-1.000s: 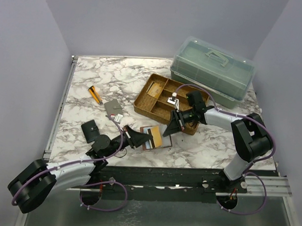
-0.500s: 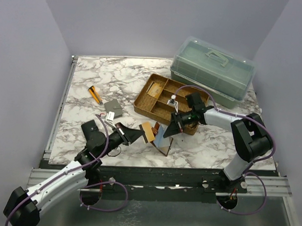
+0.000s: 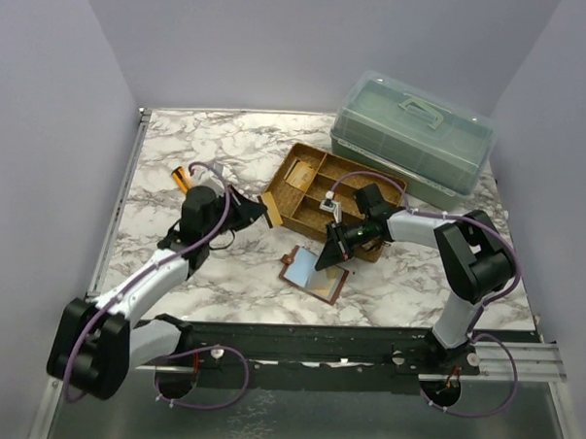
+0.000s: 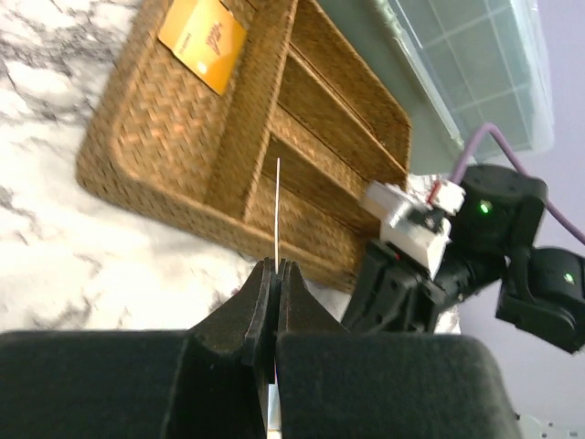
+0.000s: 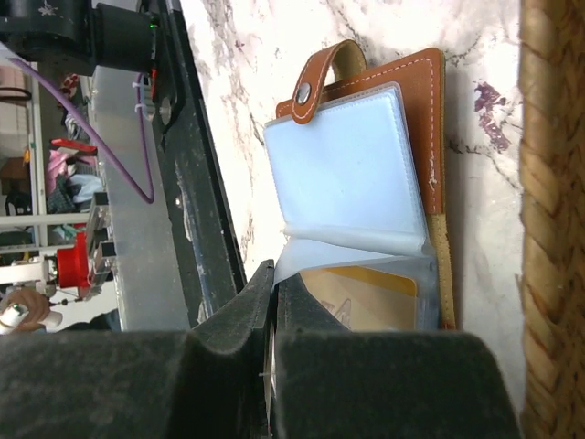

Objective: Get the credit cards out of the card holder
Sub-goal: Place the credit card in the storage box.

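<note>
The card holder (image 3: 313, 272) lies open on the marble in front of the wicker basket, brown leather with a snap tab (image 5: 315, 80) and light-blue clear sleeves (image 5: 352, 178). My right gripper (image 3: 331, 250) is shut on the edge of one sleeve (image 5: 274, 274). A tan-gold credit card (image 5: 366, 297) sits inside that sleeve. My left gripper (image 3: 257, 210) is shut on another credit card, seen edge-on as a thin pale line (image 4: 278, 210), at the basket's left near edge. An orange credit card (image 4: 203, 34) lies in the basket's left compartment.
The wicker basket (image 3: 291, 217) has several compartments. A green lidded plastic box (image 3: 413, 137) stands behind it at the back right. An orange-and-black marker (image 3: 181, 179) lies at the left, partly behind my left arm. The table's front edge is just below the card holder.
My left gripper pulled a card out of the holder and carried it back and left to the basket. The holder, tilted up half a second ago, lies flatter now, still held by my right gripper.
</note>
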`<action>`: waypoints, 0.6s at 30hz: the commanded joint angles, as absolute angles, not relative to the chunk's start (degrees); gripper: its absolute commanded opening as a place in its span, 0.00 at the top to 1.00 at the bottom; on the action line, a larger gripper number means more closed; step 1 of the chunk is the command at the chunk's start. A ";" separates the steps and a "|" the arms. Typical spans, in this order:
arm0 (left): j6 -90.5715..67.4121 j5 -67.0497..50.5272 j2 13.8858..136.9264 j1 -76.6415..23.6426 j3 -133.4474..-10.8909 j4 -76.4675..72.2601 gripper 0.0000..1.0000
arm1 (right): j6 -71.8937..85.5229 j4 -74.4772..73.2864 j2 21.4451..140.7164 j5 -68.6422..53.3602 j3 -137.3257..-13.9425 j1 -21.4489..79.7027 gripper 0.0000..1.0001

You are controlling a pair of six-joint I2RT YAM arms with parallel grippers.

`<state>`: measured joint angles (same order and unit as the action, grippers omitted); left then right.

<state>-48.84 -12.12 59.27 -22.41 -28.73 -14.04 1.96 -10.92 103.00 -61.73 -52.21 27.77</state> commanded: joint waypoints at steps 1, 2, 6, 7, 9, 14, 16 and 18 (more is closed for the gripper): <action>-42.96 -29.30 73.52 -14.63 -38.29 -17.19 1.00 | 1.16 -12.11 104.21 -60.11 -54.28 28.16 0.97; -41.93 -32.28 76.74 -13.77 -41.22 -17.13 1.00 | 0.96 -12.28 104.28 -60.07 -54.39 28.25 0.97; -35.76 -36.77 88.73 -12.59 -53.14 -11.97 1.00 | 0.56 -13.08 104.49 -60.06 -54.88 28.55 0.97; -34.81 -37.11 91.25 -12.57 -56.03 -10.53 1.00 | 0.54 -13.29 104.43 -60.21 -55.11 28.56 0.96; -33.90 -37.01 95.93 -12.65 -60.92 -8.20 1.00 | 0.57 -13.40 104.27 -60.14 -55.20 28.65 0.96; -31.65 -36.42 106.34 -12.80 -72.29 -3.05 1.00 | 0.58 -13.95 104.39 -60.46 -55.53 28.74 0.95; -28.83 -35.17 109.95 -13.15 -77.53 1.54 1.00 | 0.61 -14.06 104.41 -60.48 -55.68 28.74 0.95; -25.34 -33.12 112.99 -13.66 -82.58 6.41 1.00 | 0.59 -14.21 104.54 -60.59 -55.77 28.73 0.95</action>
<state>-33.32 -34.41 107.68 -12.86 -73.84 -4.80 1.43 -13.02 103.53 -60.73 -54.17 28.42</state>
